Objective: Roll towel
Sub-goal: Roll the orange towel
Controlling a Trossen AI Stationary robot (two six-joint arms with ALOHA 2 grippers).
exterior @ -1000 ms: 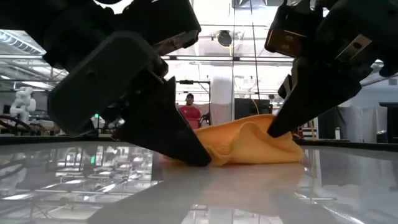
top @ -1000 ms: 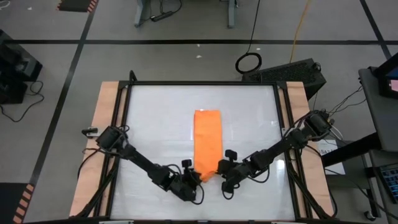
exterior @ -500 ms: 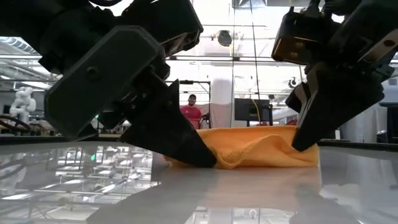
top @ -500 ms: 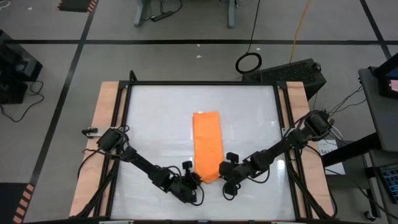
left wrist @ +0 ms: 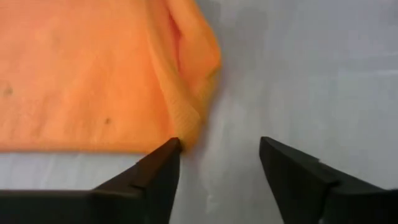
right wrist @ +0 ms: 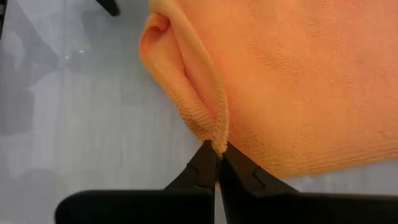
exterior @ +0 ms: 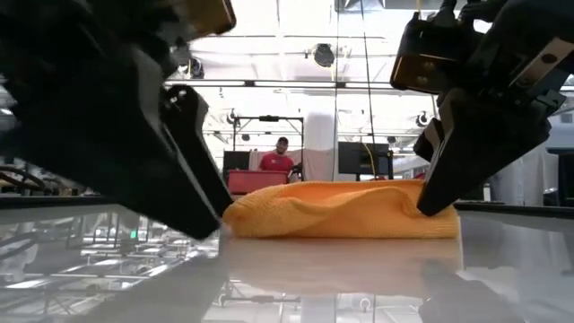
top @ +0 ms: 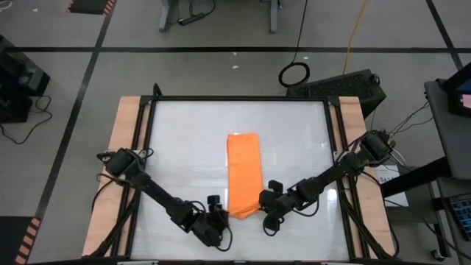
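The orange towel (top: 244, 173) lies as a long strip on the white table (top: 184, 147), running from far to near. Its near end is bunched into a low fold (exterior: 269, 211). My right gripper (top: 258, 202) is shut on the towel's near right corner. My left gripper (top: 219, 215) stands open beside the near left corner (left wrist: 189, 127), with bare table between its fingertips (left wrist: 217, 146). One of its fingers (left wrist: 168, 152) is right at that corner. My left gripper has one fingertip (left wrist: 173, 147) right against the towel's near left corner; I cannot tell whether it touches. My right gripper pinches the hemmed edge of the near right corner (right wrist: 219, 138) between its two fingertips. It comes slanting down from the table's near right side. The corner stands slightly raised, and the towel behind it lies on the table.
Black rails (top: 147, 147) and wooden side boards (top: 124, 147) frame the table. Bare white surface lies to either side of the towel. A person in red (exterior: 281, 160) sits far back in the room.
My left gripper has opened wider and drawn back toward the table's near left. The towel's near end, humped and drawn narrow a second ago, has sunk and spread out into a low fold. My right gripper has kept its hold.
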